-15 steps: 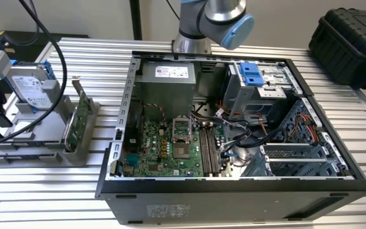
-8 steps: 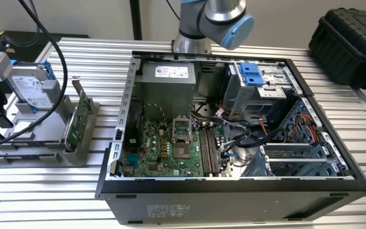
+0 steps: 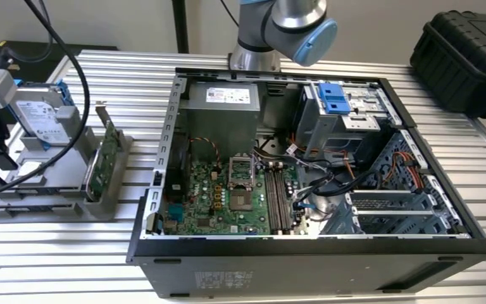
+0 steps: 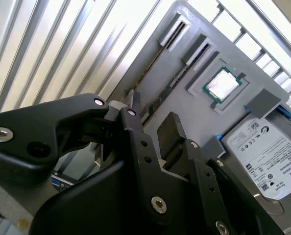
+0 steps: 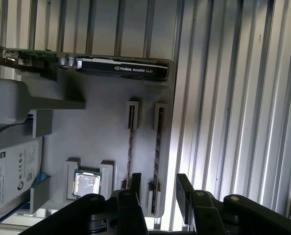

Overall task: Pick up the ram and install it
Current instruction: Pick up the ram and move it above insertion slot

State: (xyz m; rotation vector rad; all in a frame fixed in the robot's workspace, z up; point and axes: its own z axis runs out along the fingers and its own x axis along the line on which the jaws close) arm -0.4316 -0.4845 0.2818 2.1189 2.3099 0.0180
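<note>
The arm (image 3: 278, 25) is made of silver-grey tubes, with a joint closed by a light blue cap (image 3: 315, 39). The black gripper (image 5: 159, 186) is fastened with silver screws (image 4: 158, 204).

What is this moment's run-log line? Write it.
stage: pre-grasp | hand: open, over the ram | ram: on edge in gray holder slot, not lifted
</note>
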